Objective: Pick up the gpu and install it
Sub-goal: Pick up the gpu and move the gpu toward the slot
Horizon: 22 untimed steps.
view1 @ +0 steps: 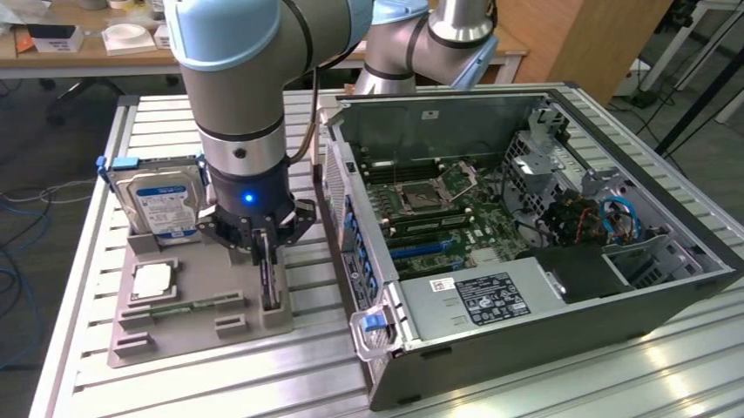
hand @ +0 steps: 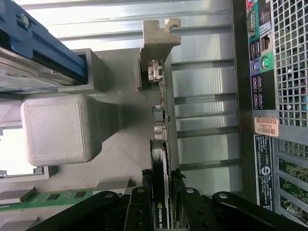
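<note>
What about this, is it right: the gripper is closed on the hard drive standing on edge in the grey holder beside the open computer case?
Not quite. The gripper is closed on the gpu, not the hard drive; the wrist view shows it. The gpu stands on edge in the grey holder beside the open computer case.

In the exterior view's upper middle, the arm (view1: 239, 96) is thick silver-grey tubing with pale blue joint caps (view1: 226, 30) and a black cable (view1: 306, 61). A blue light (view1: 246, 198) glows on its dark wrist; the black gripper (hand: 162, 179) shows 4 round screws (hand: 186, 191) on its linkage.
</note>
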Each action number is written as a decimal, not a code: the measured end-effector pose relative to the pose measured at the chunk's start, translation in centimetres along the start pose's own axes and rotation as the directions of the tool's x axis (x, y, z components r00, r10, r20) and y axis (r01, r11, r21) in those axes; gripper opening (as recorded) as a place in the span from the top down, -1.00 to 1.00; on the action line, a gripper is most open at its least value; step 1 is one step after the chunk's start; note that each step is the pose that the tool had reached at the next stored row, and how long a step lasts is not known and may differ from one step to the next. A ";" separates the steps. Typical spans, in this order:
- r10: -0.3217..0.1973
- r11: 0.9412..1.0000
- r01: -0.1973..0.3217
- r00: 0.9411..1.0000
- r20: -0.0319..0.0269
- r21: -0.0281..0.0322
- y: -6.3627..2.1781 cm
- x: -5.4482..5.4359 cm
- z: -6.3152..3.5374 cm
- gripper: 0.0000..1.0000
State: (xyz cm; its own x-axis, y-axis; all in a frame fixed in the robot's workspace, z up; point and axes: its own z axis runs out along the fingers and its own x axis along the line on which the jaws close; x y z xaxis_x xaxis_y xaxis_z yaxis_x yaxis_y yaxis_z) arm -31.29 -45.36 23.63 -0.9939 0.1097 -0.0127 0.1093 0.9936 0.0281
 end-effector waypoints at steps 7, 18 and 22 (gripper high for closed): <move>0.000 1.000 0.000 1.000 0.000 0.000 0.00 0.0 0.00 0.46; 0.000 1.000 0.000 1.000 0.000 0.000 0.00 0.0 0.00 0.46; 0.000 1.000 0.000 1.000 0.000 0.000 0.00 0.0 0.00 0.46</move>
State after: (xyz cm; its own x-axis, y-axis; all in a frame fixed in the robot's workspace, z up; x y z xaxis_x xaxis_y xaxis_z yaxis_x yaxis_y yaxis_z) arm -31.29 -45.36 23.63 -0.9939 0.1097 -0.0127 0.1093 0.9936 0.0281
